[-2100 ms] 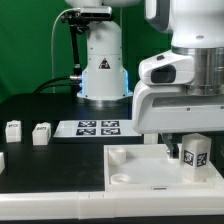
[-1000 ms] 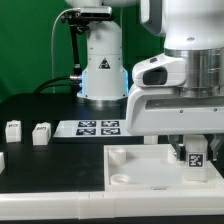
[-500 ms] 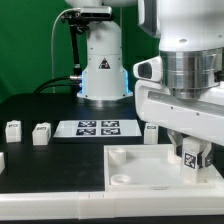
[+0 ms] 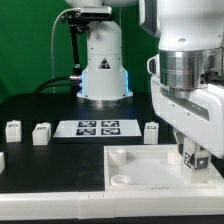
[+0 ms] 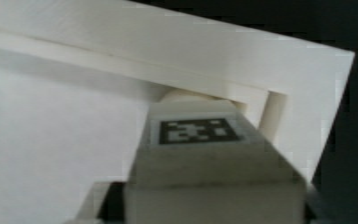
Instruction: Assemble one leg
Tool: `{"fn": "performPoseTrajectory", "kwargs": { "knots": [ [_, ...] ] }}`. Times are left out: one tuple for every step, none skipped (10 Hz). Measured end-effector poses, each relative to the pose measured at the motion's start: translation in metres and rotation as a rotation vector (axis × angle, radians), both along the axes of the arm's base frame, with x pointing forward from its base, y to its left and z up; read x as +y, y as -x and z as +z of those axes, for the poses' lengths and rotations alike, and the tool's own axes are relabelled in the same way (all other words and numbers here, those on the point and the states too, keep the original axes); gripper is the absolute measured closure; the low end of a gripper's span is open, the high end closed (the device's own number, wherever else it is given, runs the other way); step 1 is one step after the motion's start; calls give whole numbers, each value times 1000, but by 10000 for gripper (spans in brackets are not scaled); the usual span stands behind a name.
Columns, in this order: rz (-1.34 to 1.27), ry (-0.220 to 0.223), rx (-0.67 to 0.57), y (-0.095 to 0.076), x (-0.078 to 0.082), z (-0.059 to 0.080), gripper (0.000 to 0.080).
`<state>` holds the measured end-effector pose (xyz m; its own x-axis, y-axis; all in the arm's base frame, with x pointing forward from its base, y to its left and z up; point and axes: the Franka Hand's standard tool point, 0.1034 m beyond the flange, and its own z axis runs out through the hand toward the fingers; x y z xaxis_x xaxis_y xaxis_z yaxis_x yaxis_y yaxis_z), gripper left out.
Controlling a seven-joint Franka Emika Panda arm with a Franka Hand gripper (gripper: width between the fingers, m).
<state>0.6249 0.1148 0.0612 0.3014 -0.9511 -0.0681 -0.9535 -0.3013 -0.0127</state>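
My gripper (image 4: 195,152) is shut on a small white leg (image 4: 197,160) with a black-and-white tag. It holds the leg upright over the corner of the large flat white panel (image 4: 130,168) on the exterior view's right. In the wrist view the leg (image 5: 202,160) fills the middle with its tag facing the camera. Its far end sits against the panel's raised corner rim (image 5: 274,100). I cannot tell whether the leg is seated in a socket. A round socket (image 4: 120,179) shows at the panel's near corner on the exterior view's left.
Three more white legs stand on the black table: two at the exterior view's left (image 4: 13,129) (image 4: 41,133) and one (image 4: 151,132) behind the panel. The marker board (image 4: 97,127) lies in front of the robot base (image 4: 103,70).
The wrist has turned about its vertical axis, and the hand has turned the leg in place at the panel's corner.
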Motion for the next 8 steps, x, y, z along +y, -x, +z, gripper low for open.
{"fn": "performPoseTrajectory", "kwargs": {
  "knots": [
    [1,-2,0,0,1,0,331],
    [43,-2,-2,1,4,0,331],
    [220,0,-14,2,8,0,192],
    [337,-1,-22,3,10,1,163],
    [451,-2,-30,3,10,0,163],
    [605,-3,-38,5,9,-1,152],
    [700,-5,-41,6,9,-2,152],
    [785,-5,-46,7,9,-2,151]
  ]
}}
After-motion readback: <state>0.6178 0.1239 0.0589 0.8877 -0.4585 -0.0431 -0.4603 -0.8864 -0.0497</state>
